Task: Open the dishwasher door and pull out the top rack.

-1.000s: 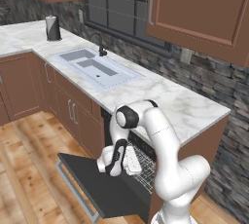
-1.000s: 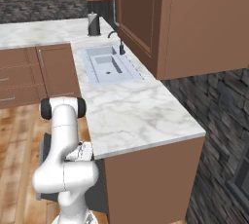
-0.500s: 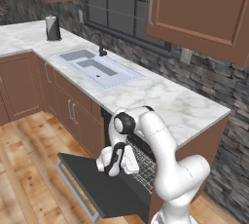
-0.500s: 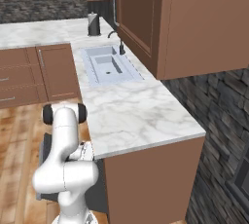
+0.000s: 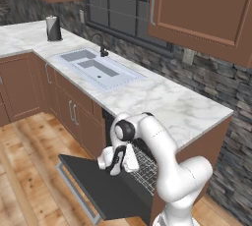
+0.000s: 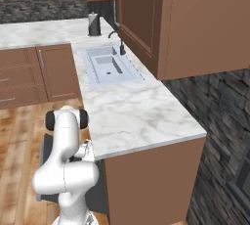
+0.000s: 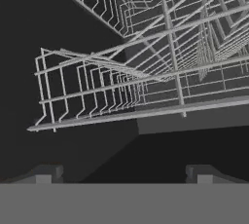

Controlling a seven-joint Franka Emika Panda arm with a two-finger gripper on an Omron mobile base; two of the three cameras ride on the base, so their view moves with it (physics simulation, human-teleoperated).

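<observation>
The end effector (image 5: 116,164) hangs with its two fingers spread wide and holding nothing, just above the one dishwasher door (image 5: 101,187), which is folded only partly down. Directly ahead of its fingertips (image 7: 44,174) sits one top rack (image 7: 146,91) of pale wire, inside the dark cavity under the marble tabletop (image 5: 162,103), which carries one sink (image 5: 96,67).
</observation>
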